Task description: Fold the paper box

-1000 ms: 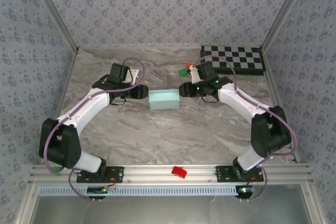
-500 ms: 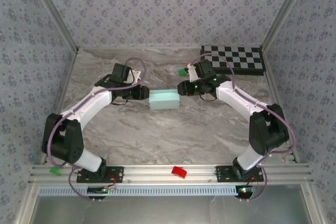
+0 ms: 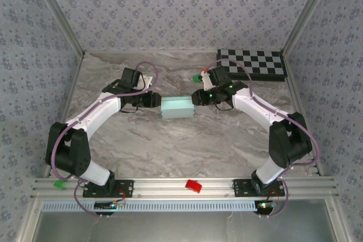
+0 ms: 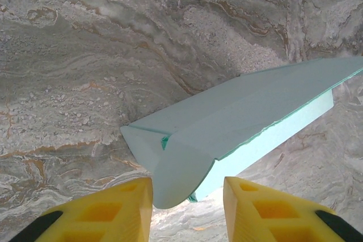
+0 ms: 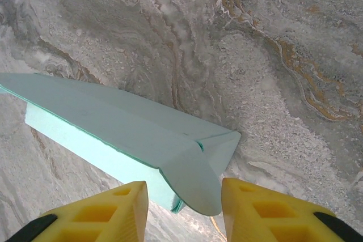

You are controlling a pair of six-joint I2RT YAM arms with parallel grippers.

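Note:
The paper box [image 3: 177, 107] is a pale aqua rectangular box lying on the marble table between both arms. My left gripper [image 3: 155, 100] is at its left end and my right gripper [image 3: 196, 97] at its right end. In the left wrist view the box [image 4: 244, 111] runs off to the upper right, and its rounded end flap [image 4: 181, 168] hangs between the yellow fingers of the left gripper [image 4: 187, 188], near the left one, with a gap to the right one. In the right wrist view the box [image 5: 113, 117] has its end flap [image 5: 195, 182] inside the right gripper [image 5: 184, 188], close against the right finger, with a gap to the left one.
A black-and-white checkerboard [image 3: 255, 63] lies at the back right. A small green and orange piece [image 3: 199, 76] sits just behind the right wrist. A red piece [image 3: 194, 186] rests on the front rail. Patterned walls close in the left, right and back.
Both grippers have narrowed around the box's end flaps. The left arm's elbow has swung a little, and the right wrist has edged toward the box. The box has stayed put.

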